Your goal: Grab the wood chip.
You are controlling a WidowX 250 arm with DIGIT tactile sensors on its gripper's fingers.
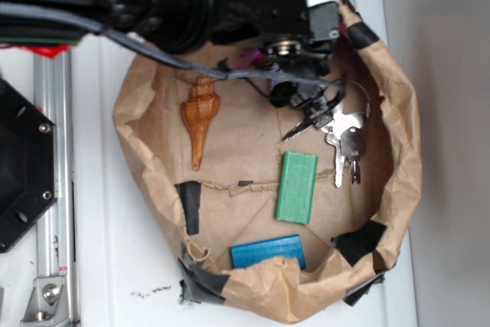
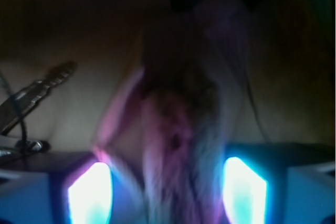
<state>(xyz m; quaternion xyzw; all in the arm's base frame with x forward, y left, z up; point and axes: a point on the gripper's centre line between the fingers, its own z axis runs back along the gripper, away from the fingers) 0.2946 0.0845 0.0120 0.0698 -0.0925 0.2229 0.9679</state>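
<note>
A crumpled paper bag (image 1: 398, 158) sits on the white worktop (image 1: 115, 266). Inside lie a green block (image 1: 296, 188), blue block (image 1: 268, 251), shell (image 1: 200, 116) and keys (image 1: 344, 139). The hand (image 1: 264, 63) hangs at the bag's top; whether it grips the blurred wood chip (image 2: 176, 124) between its fingers (image 2: 89, 192) is unclear.

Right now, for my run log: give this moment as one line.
gripper: astride blurred wood chip | grip: unclear | conch shell, green block, blue block, keys: lying in paper bag

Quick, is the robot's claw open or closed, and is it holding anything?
Gripper: open, astride the wood chip; grip unclear, as the wrist view is blurry.
</note>
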